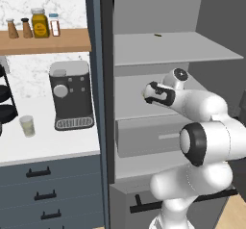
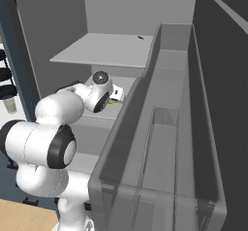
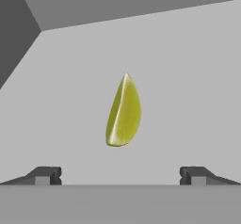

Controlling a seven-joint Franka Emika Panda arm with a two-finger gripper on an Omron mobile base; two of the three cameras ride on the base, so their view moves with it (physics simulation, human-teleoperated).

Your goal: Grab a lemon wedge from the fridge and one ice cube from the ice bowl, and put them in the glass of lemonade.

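The fridge [image 1: 106, 103] stands open, and my arm reaches onto its middle shelf [image 1: 129, 103]. A yellow-green lemon wedge [image 3: 124, 112] lies on that pale grey shelf, a short way ahead of my gripper [image 3: 120, 176] and centred between the two fingertips [image 3: 44, 175]. The gripper is open with nothing between its fingers. From the right base view a sliver of the lemon wedge [image 2: 113, 100] peeks out beside the hand. The glass of lemonade [image 1: 27, 125] stands on the white counter left of the fridge. The ice bowl is out of view.
A dark coffee machine [image 1: 71, 95] stands on the counter [image 1: 53, 146] between the glass and the fridge. A wooden shelf [image 1: 53, 41] above holds spice jars. The open fridge door [image 2: 193, 108] with its bins flanks my arm on the right. A black rack [image 1: 4, 98] is at far left.
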